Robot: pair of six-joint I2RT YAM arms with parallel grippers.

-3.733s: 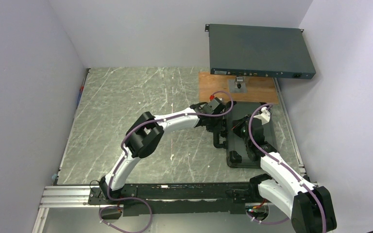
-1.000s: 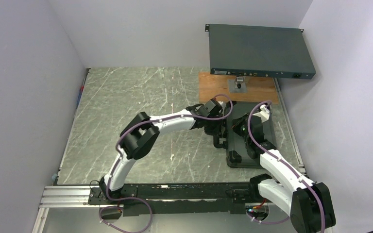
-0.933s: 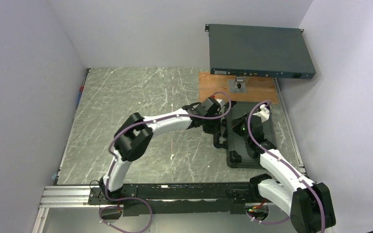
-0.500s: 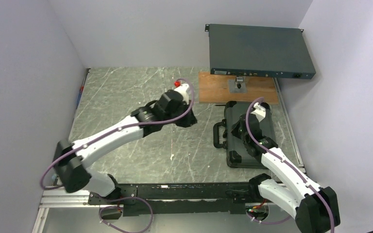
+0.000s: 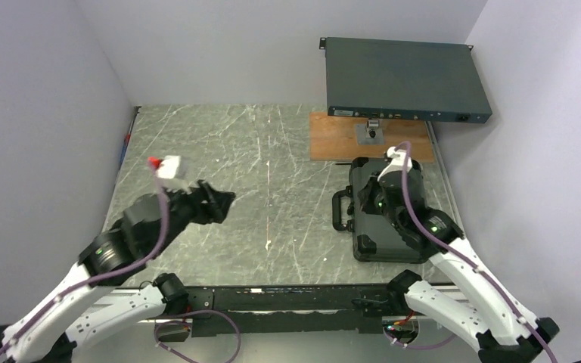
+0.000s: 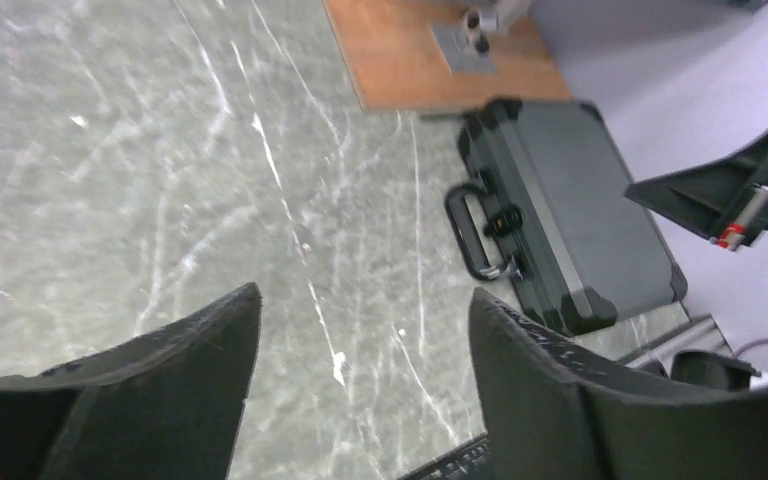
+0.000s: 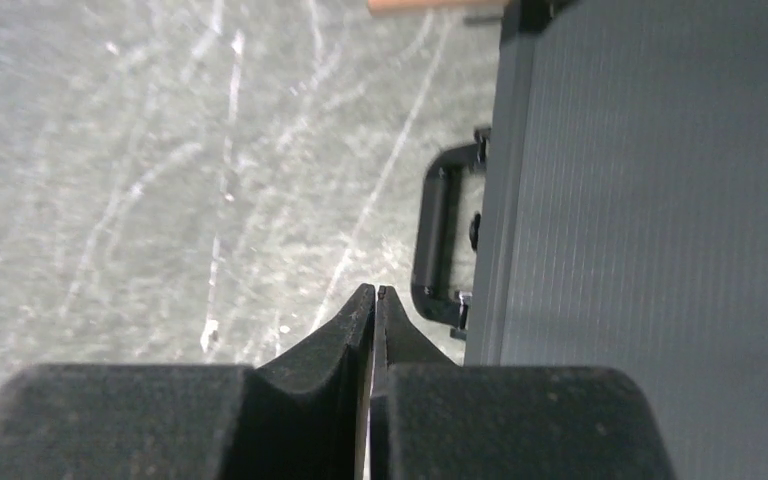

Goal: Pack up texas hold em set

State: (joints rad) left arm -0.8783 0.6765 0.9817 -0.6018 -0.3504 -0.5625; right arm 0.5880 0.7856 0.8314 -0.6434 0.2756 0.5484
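Black case (image 5: pixel 374 240), top view: closed, flat by the right edge of the tabletop (image 5: pixel 234 144), long axis near-to-far, handle (image 5: pixel 338 212) leftward; contents hidden. Above it, right claw (image 5: pixel 365 203); left claw (image 5: pixel 223 200) well apart, near the left edge. Left wrist: fingers (image 6: pixel 200 360) spread, empty, case far right. Right wrist: fingertips (image 7: pixel 355 315) together, empty, well above case.

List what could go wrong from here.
1. The case is closed, but whether it is latched cannot be told. Lifting it by the handle might let it fall open.
2. The right gripper is shut well above the case, so moving in now may only shove the case.
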